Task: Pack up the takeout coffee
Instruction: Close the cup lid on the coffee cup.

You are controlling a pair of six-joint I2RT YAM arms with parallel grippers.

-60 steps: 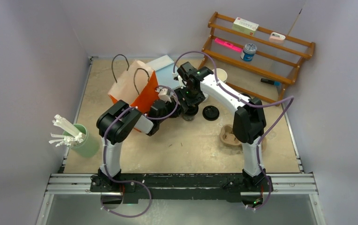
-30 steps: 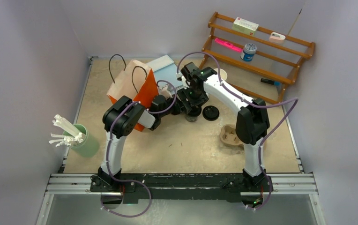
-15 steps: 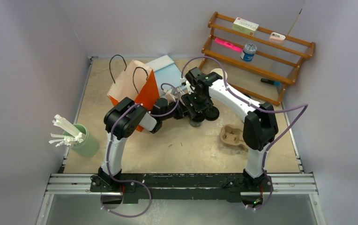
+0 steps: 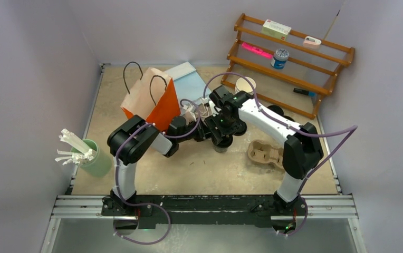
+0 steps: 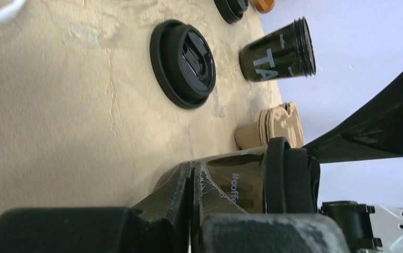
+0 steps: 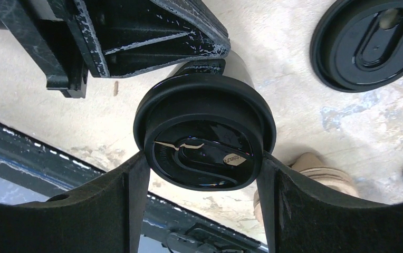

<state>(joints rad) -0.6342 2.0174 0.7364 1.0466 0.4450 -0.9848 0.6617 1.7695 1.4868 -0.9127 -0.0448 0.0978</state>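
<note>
Tabletop (image 4: pixel 189 163), lidded cup (image 6: pixel 204 118) clasped in right gripper (image 6: pixel 203 161)

ROBOTICS LAB, TEST CELL: Plain pale walls (image 4: pixel 30 79) box in a beige counter (image 4: pixel 210 168) on three sides. A left arm (image 4: pixel 131 147) and a right arm (image 4: pixel 294 153), both machine-built in black and white, stand bolted to a metal rail (image 4: pixel 204 205) along its near edge. The counter is dressed as a coffee shop with an orange paper bag (image 4: pixel 160 103), a pulp cup carrier (image 4: pixel 262 153), a black paper cup (image 5: pixel 241 184), a loose lid (image 5: pixel 182 63) and a green cup (image 4: pixel 96 161) of white paper-wrapped sticks. A wooden rack (image 4: pixel 294 58) of odds and ends leans at the back.
</note>
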